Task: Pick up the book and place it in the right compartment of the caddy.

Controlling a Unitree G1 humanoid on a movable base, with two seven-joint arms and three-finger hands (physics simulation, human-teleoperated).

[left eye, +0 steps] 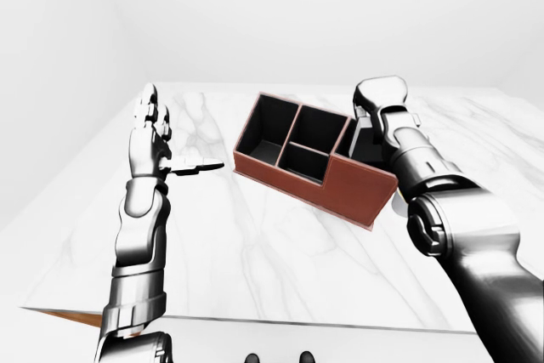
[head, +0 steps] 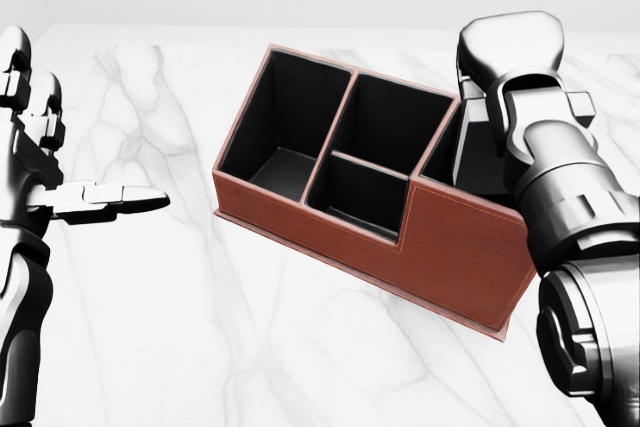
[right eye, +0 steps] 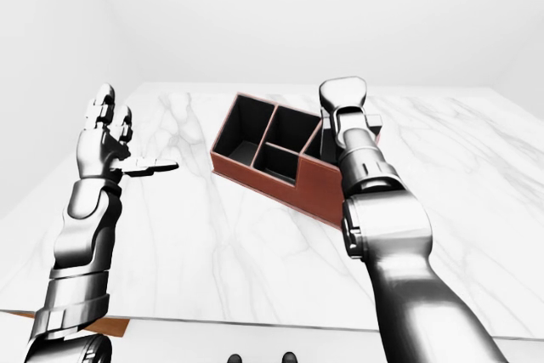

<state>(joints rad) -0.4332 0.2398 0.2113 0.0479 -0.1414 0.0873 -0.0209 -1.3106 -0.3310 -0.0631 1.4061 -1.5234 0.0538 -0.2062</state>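
- The robot's silver right hand (head: 510,57) is hanging over the right end of the reddish-brown leather caddy with black-lined compartments (head: 455,247); its fingers are pointing down behind the caddy's wall, so whether they are spread or closed on anything cannot be told.
- A dark flat slab (head: 480,152), probably the book, is standing upright just beneath that hand, inside the caddy's right compartment; only part of it is showing past the wrist, and whether the fingers are touching it is not clear.
- The silver left hand (left eye: 153,129) is standing raised at the left of the left-eye view, well apart from the caddy, fingers spread upward and one finger (head: 120,197) sticking out level toward the caddy, gripping nothing.
- The caddy is lying at a slant on the white marble tabletop with grey veins (head: 200,327); its large left compartment and the two smaller middle ones are showing only black lining.
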